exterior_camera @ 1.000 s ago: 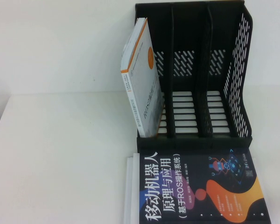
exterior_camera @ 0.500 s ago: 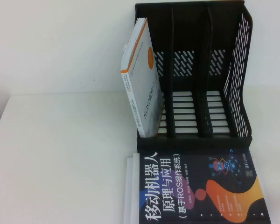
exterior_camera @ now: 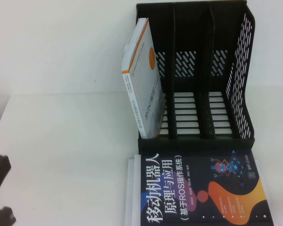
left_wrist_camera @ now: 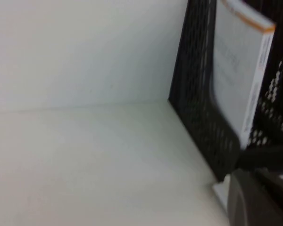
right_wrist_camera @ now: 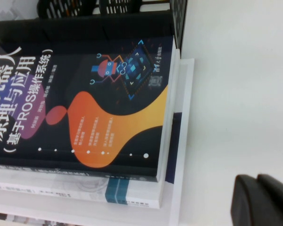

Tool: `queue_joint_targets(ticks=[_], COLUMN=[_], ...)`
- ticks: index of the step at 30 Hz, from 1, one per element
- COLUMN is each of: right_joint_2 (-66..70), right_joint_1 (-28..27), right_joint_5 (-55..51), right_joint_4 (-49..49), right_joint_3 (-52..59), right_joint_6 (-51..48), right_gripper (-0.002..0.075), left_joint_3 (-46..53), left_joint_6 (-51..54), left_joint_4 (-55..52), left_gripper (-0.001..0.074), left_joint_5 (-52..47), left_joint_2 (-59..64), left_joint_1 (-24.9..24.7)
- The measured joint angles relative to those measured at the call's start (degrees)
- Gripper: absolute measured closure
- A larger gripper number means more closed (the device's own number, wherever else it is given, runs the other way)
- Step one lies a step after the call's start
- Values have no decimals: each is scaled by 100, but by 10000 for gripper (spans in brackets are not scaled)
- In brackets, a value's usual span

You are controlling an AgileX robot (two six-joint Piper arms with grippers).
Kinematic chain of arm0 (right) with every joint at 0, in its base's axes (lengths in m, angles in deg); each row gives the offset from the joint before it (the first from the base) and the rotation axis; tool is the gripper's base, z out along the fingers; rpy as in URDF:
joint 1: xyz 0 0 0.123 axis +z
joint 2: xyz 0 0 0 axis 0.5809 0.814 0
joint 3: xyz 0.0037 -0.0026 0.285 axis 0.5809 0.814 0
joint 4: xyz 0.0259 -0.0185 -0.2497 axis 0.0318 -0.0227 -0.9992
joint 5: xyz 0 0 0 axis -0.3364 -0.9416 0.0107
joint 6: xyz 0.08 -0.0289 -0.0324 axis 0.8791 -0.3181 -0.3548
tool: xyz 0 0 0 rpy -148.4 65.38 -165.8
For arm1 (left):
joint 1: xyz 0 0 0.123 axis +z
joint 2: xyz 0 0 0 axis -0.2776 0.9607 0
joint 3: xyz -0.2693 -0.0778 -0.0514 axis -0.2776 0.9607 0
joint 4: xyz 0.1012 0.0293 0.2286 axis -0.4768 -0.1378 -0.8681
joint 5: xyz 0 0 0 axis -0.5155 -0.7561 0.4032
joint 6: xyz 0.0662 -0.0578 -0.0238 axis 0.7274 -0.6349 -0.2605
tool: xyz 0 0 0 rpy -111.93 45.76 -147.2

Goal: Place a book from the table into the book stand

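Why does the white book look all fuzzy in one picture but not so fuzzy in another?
In the left wrist view the book and book stand are smeared soft, its lettering unreadable; the shut left gripper is a dark blur. In the high view the book is clearer, though pale. In the right wrist view the black book is sharpest, while the right gripper is blurry.

The white book with its orange circle and orange edge stripe stands tilted in the leftmost slot of the black perforated three-slot book stand, which sits on the plain white table.
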State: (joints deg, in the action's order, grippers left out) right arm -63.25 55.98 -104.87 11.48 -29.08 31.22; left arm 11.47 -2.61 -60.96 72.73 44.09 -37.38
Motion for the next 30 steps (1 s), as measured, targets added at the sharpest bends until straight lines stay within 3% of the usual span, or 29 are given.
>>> queue_joint_targets(ticks=[8,12,15,23,30], right_joint_2=[0,0,0,0,0], right_joint_1=[0,0,0,0,0], right_joint_5=[0,0,0,0,0], right_joint_4=[0,0,0,0,0], right_joint_3=[0,0,0,0,0], right_joint_6=[0,0,0,0,0], right_gripper=[727,727,727,727,727], left_joint_3=[225,294,339,734,1966], left_joint_6=[-675,-1624,-1776,701,1259], left_joint_4=[-439,-1120,-1201,56,664], left_gripper=[737,737,737,737,737], left_joint_5=[-850,-575,-355,-9,279], left_joint_2=[0,-12,-23,-725,-1982], left_joint_1=[0,0,229,1330,1827])
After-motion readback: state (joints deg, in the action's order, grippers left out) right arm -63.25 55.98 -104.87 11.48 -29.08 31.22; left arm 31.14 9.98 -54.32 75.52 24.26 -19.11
